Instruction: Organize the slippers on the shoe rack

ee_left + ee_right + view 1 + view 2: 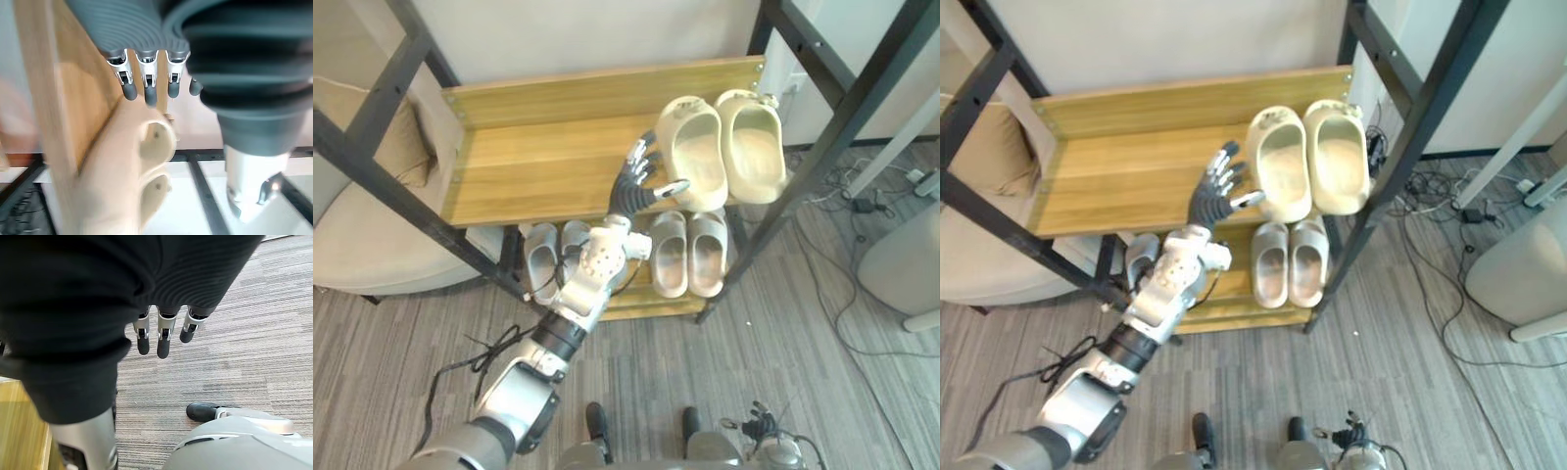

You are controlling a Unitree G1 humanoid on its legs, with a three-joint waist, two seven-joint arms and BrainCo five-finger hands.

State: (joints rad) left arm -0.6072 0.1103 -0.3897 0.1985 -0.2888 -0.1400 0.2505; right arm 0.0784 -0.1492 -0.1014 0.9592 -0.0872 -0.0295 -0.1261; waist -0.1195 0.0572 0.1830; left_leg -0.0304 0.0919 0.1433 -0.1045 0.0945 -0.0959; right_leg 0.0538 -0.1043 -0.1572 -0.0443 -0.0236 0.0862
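We are recording the left hand (pixel 632 189) spread open just beside the cream slippers (pixel 693 147) on the top shelf (pixel 529 162), the right hand (pixel 163 340) hanging relaxed.

grey slippers (pixel 541 257) on lower shelf (pixel 636 305): partly hidden behind left arm (pixel 592 276) | small beige pair (pixel 690 253): far ends hidden under top shelf (pixel 538 162) | big slipper (pixel 127 161) at left wrist: blurred, cut off by picture edge | sofa (pixel 372 245): cut off at left edge | right hand (pixel 164 340): thumb hidden behind its cover
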